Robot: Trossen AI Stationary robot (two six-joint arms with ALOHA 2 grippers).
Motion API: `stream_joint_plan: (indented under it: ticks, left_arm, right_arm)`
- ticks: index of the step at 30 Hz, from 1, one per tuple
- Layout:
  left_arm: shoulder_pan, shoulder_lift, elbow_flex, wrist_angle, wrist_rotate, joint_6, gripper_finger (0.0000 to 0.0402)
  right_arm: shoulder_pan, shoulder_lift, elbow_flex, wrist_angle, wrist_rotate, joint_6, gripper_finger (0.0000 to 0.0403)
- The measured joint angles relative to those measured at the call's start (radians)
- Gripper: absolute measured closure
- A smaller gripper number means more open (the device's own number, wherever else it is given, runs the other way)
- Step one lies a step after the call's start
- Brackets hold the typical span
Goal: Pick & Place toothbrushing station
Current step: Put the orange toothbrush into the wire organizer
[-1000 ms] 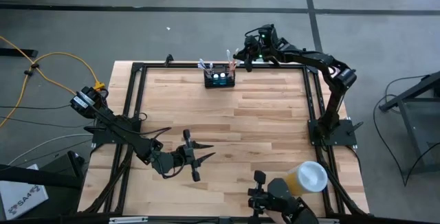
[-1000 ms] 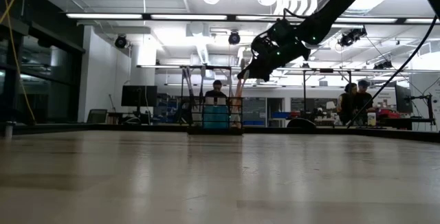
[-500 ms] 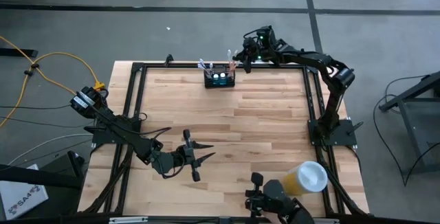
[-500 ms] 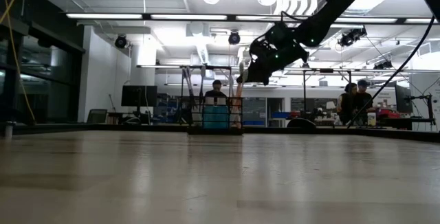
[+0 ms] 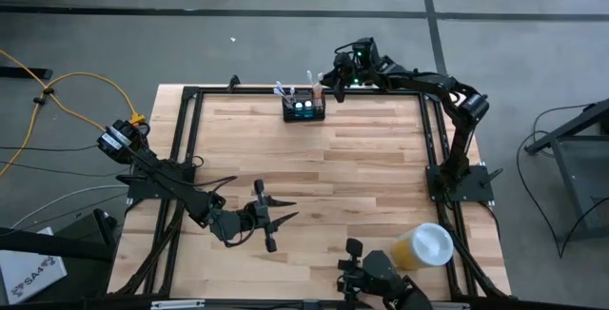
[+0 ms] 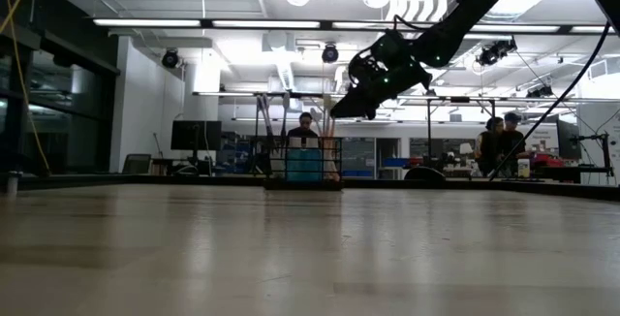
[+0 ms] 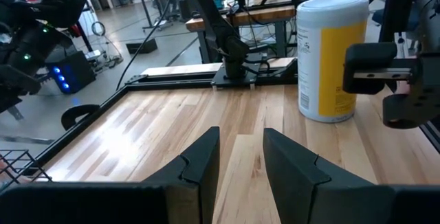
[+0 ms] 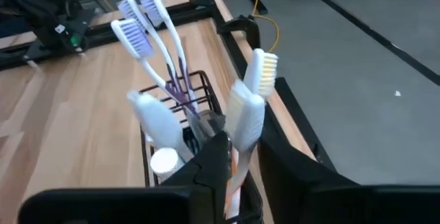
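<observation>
Hanging over the far edge of the counter (image 5: 314, 158), the right end effector (image 5: 322, 84) sits just beside the toothbrushing station (image 5: 304, 108), on that caddy's right-hand side as seen from above. Its wrist view shows the two dark fingers opening around a white-and-peach toothbrush (image 8: 242, 124) with a yellowish head, standing nearly upright with the bristles up, next to the purple-bristled brushes (image 8: 141, 28) standing in the caddy's wire rack. So the caddy lies a short way to the left of and below that end effector, and the brush's long axis runs roughly vertical, which I judge matters for lowering it into, or lifting it clear of, a slot. In the low view the right end effector (image 6: 341, 109) is raised above the counter, angled down toward the caddy (image 6: 303, 164).

That arm reaches long across the back rail from its base at the right side, elbow bent. The left end effector (image 5: 276, 217) waits well apart, near the front left of the counter, fingers (image 7: 199, 159) spread and holding nothing; a yellow cup (image 5: 425, 245) stands at the front right.
</observation>
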Motion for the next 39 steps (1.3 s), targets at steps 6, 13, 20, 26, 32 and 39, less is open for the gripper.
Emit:
stream_joint_plan:
  ticks: [6, 13, 20, 26, 32, 39]
  left_arm:
    - [0.0, 0.0, 0.0, 0.0, 0.001, 0.0, 0.0293]
    - [0.0, 0.0, 0.0, 0.0, 0.003, 0.0, 0.0293]
    - [0.0, 0.0, 0.0, 0.0, 0.003, 0.001, 0.0293]
    - [0.0, 0.0, 0.0, -0.001, 0.003, 0.001, 0.0293]
    - [0.0, 0.0, 0.0, -0.001, 0.003, 0.001, 0.0293]
    - [0.0, 0.0, 0.0, -0.001, 0.003, 0.001, 0.0293]
  right_arm:
    - [0.0, 0.0, 0.0, 0.0, -0.001, 0.014, 0.0301]
    - [0.0, 0.0, 0.0, 0.0, -0.001, 0.017, 0.0282]
    - [-0.001, 0.0, 0.0, -0.017, -0.001, 0.017, 0.028]
    - [-0.001, 0.0, 0.0, -0.055, -0.001, 0.012, 0.0279]
    - [-0.009, -0.024, 0.001, -0.06, -0.002, 0.01, 0.0279]
    - [-0.04, -0.082, 0.001, -0.155, -0.004, 0.006, 0.0279]
